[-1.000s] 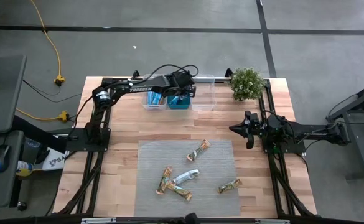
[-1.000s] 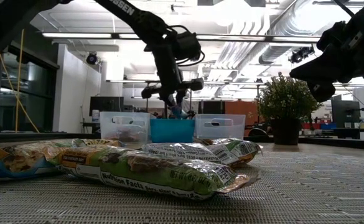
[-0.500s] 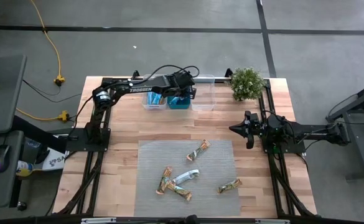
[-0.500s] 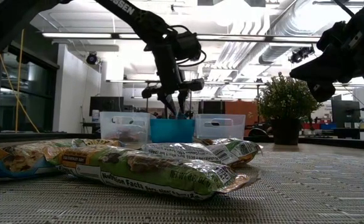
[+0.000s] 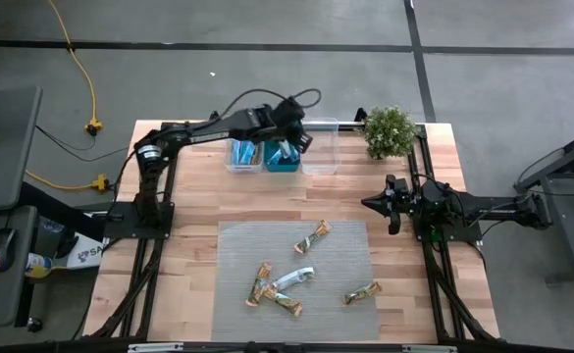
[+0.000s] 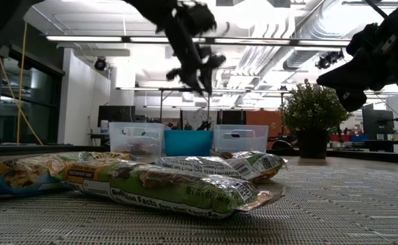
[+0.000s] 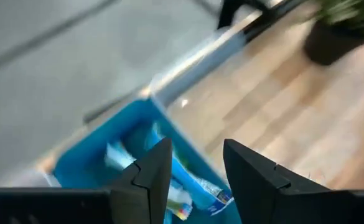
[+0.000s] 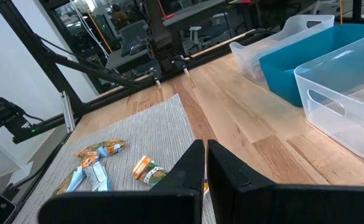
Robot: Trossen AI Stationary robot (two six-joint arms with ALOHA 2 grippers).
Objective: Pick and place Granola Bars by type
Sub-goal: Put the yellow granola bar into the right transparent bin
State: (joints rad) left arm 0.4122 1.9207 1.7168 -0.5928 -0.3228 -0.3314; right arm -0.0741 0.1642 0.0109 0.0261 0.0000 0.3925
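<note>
Granola Bars (image 5: 297,278) lie scattered, long axes differing

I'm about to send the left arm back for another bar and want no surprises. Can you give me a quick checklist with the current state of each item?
1. Left gripper empty: ok, fingers apart, nothing between them.
2. Left gripper clear of the teal bin: ok, the low view shows it raised well above the rim.
3. Dropped bars inside the teal bin: ok, wrappers lie in it in the left wrist view.
4. Granola bars remaining on the grey mat: ok, several lie loose.
5. Right gripper out of the way: ok, waiting at the table's right side, fingers closed.
6. Overlapping bars separable: cannot tell.
</note>
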